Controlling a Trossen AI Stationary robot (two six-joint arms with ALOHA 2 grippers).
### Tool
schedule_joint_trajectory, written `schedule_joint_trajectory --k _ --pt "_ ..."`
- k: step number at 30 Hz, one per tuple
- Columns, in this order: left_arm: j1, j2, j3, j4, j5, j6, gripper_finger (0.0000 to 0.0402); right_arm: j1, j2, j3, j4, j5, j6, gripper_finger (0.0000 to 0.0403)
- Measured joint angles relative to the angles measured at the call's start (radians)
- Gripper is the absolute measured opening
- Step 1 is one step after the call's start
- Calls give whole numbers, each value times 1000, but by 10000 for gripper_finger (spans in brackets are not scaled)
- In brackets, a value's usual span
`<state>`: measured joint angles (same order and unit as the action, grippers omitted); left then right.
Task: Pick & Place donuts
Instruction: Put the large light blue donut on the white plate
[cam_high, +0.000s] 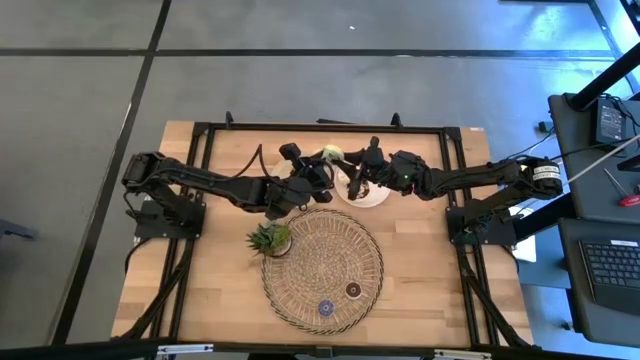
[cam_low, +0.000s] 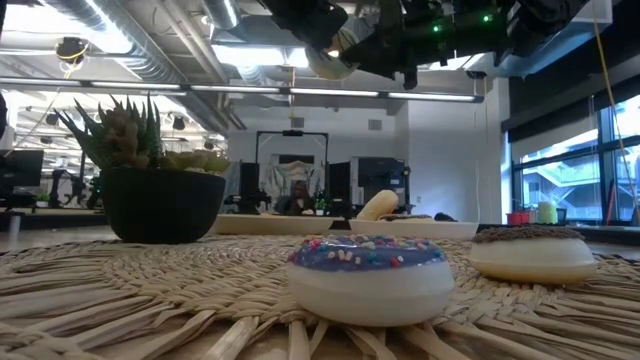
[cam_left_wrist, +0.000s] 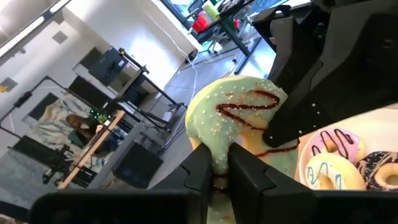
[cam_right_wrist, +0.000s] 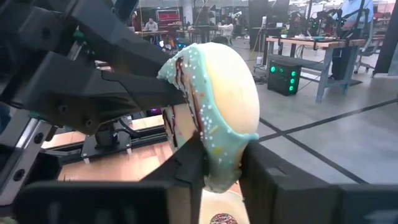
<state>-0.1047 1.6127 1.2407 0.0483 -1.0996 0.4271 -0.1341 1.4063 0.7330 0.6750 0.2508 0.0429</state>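
Observation:
A green-iced donut (cam_left_wrist: 239, 115) with brown drizzle hangs in the air above a white plate (cam_high: 372, 199), between both grippers. My left gripper (cam_left_wrist: 219, 171) comes from the table's left and is shut on it. My right gripper (cam_right_wrist: 221, 171) comes from the right and is still closing on it. In the high view the green donut (cam_high: 331, 155) shows between the two wrists. More donuts lie on the plate: pink (cam_left_wrist: 336, 142), white (cam_left_wrist: 328, 174) and dark (cam_left_wrist: 380, 169). A purple donut (cam_high: 326, 308) and a brown donut (cam_high: 353, 290) rest flat on a woven mat (cam_high: 300, 250). My left gripper pinches the green donut's rim (cam_left_wrist: 214, 152) between its two fingers, one on each flat face. The donut stands on edge, lifted clear above the plate. My right gripper is closing on the opposite rim (cam_right_wrist: 217, 152) between its two fingers, across the ring's thickness, the donut on edge and clear of the plate.
A small spiky potted plant (cam_high: 270, 240) stands at the mat's left edge, near my left arm. In the low view the purple donut (cam_low: 370, 272) and brown donut (cam_low: 530, 252) lie close on the mat, the plant (cam_low: 150, 190) behind. Bare wood lies to the right of the mat.

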Motion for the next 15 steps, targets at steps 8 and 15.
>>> schedule_joint_trajectory --k 8,15 --pt "-13 0 0 0 -5 -22 105 0 0 0 -8 2 -25 45" --pt "-36 -9 -25 -10 -34 -30 170 0 -6 0 -52 2 -25 37"
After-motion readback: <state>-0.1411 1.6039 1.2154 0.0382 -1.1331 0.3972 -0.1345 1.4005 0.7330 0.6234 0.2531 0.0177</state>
